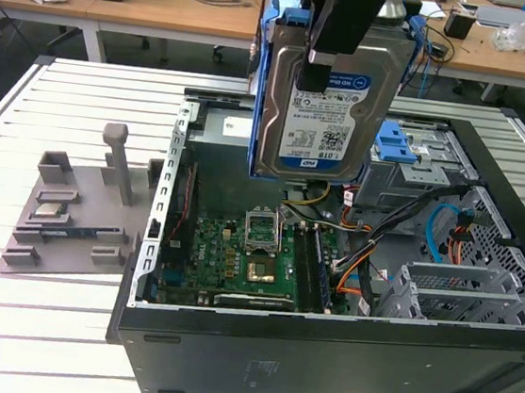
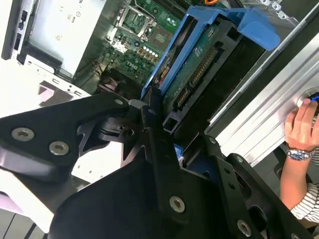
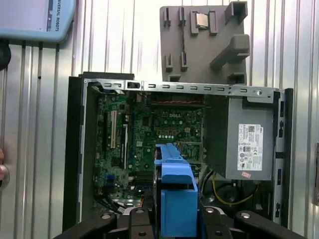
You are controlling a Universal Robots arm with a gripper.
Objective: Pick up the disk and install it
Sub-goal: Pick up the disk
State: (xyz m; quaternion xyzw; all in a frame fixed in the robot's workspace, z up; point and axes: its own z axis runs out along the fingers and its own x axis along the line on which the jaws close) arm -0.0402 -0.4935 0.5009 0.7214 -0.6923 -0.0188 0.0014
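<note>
Open computer case (image 1: 320,355) lies across the middle and right of the slatted surface (image 1: 39,323) in the exterior view. Over its motherboard (image 1: 228,245) hangs the disk (image 1: 315,108), upright, label outward, with the gripper (image 1: 329,43) clamped on its top. Judgement: hold the blue rails square to the drive bay (image 1: 417,171) and keep clear of the cables (image 1: 369,256).
</note>
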